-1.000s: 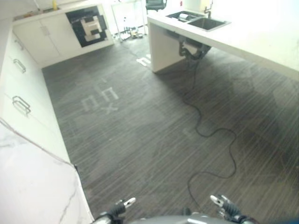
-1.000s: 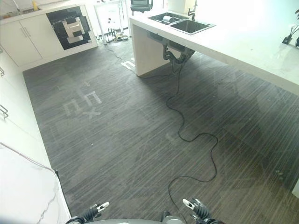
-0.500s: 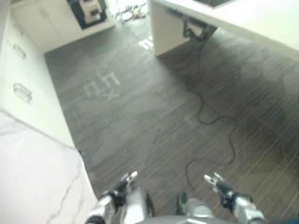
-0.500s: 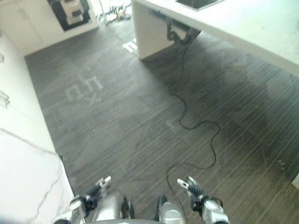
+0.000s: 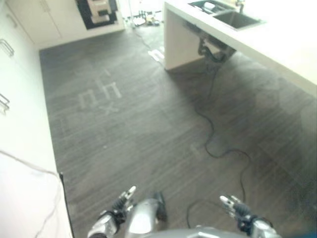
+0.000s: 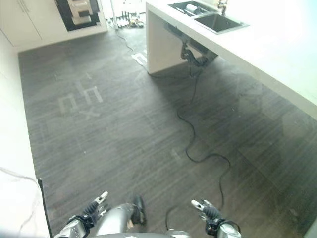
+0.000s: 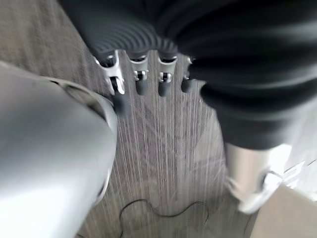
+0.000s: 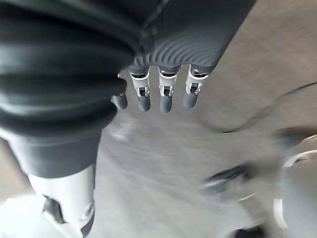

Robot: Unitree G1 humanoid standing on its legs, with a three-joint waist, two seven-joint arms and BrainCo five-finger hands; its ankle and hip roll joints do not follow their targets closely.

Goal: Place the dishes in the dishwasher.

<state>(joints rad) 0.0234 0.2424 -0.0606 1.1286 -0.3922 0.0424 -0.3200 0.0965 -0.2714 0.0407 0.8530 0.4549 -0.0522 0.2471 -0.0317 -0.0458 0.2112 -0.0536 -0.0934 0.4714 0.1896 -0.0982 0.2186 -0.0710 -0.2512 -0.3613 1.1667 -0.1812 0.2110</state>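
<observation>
Both my hands hang low over the dark floor, fingers straight and holding nothing. My left hand [image 5: 120, 203] shows at the bottom left, and its fingers [image 7: 140, 82] point at bare floor. My right hand [image 5: 237, 208] is at the bottom right, its fingers [image 8: 164, 94] likewise over the floor. Far ahead on the right a sink [image 5: 237, 19] is set in a white counter, with a pale dish-like thing [image 6: 190, 7] in the basin beside it. A dark appliance front [image 5: 96, 10] with white parts sits in the far cabinets.
The white counter island [image 5: 277, 44] runs along the right. White cabinets with handles [image 5: 15, 99] line the left, with a marbled worktop [image 5: 25, 208] at the lower left. Pale markings [image 5: 101, 94] lie on the floor between them.
The whole picture has shifted, so the camera has moved; the sink is back in sight. Both hands stay open and low at the bottom edge.
</observation>
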